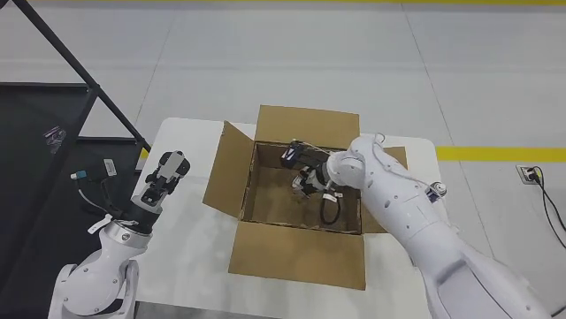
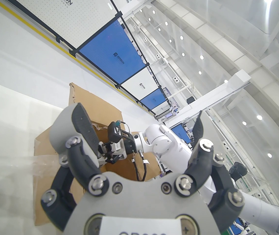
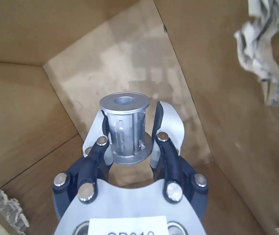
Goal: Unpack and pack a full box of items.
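Note:
An open cardboard box [image 1: 250,186] stands in the middle of the white table [image 1: 181,231], all its flaps folded outward. My right gripper [image 1: 306,180] is down inside the box. In the right wrist view it [image 3: 131,113] is shut on a grey metal flanged cylinder [image 3: 123,125], held upright a little above the bare box floor [image 3: 120,57]. My left gripper [image 1: 174,162] hangs over the table left of the box. Its fingers [image 2: 80,121] stand wide open with nothing between them, pointing up past the box [image 2: 93,108] toward the right arm [image 2: 164,143].
Torn cardboard runs along the rim of the box. A small metal item [image 1: 436,190] sits on the table right of the box. A black rack [image 1: 53,142] with small items stands left of the table.

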`<state>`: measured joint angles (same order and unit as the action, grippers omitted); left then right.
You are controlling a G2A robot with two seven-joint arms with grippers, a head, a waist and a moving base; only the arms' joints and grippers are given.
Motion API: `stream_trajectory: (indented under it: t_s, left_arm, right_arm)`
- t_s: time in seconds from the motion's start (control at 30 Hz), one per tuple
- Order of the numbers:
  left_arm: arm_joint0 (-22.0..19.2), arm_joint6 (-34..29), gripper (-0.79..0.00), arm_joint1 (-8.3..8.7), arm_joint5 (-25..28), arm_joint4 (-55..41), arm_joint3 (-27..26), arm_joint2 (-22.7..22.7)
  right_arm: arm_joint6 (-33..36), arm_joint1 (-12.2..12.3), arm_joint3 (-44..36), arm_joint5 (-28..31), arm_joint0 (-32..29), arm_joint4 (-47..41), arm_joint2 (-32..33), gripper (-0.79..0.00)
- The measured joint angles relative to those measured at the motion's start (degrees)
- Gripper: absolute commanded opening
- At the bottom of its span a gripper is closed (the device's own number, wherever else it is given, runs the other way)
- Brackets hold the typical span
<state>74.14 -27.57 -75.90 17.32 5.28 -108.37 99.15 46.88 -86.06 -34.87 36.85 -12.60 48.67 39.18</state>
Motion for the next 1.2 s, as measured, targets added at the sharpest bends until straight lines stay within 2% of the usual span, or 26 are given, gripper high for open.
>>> stream_trajectory:
  t_s: [0.13, 0.37, 0.53, 0.73, 0.83, 1.03, 1.2]
  left_arm:
    - [0.0, 0.0, 0.0, 0.0, 0.0, 0.0, 0.0, 0.0]
    - [0.0, 0.0, 0.0, 0.0, 0.0, 0.0, 0.0, 0.0]
    - [0.0, 0.0, 0.0, 0.0, 0.0, 0.0, 0.0, 0.0]
    - [0.0, 0.0, 0.0, 0.0, 0.0, 0.0, 0.0, 0.0]
    - [0.0, 0.0, 0.0, 0.0, 0.0, 0.0, 0.0, 0.0]
    - [0.0, 0.0, 0.0, 0.0, 0.0, 0.0, 0.0, 0.0]
    - [0.0, 0.0, 0.0, 0.0, 0.0, 0.0, 0.0, 0.0]
  right_arm:
    - [1.1, 3.0, -8.9, -0.6, -3.8, 0.6, 4.0, -0.785]
    - [6.3, 9.3, -34.7, -3.5, -16.8, 1.7, 15.7, -0.785]
    - [6.6, 11.7, -50.4, -6.4, -25.7, 2.6, 22.7, -0.785]
    - [-0.3, 13.4, -61.4, -7.8, -33.0, 5.4, 29.8, -0.785]
    - [-6.1, 14.3, -65.5, -7.8, -38.3, 5.2, 35.3, -0.785]
    - [-18.9, 15.8, -73.5, -7.4, -52.0, 3.4, 48.1, -0.785]
    - [-27.8, 16.4, -77.3, -6.9, -62.1, 1.2, 57.0, -0.785]
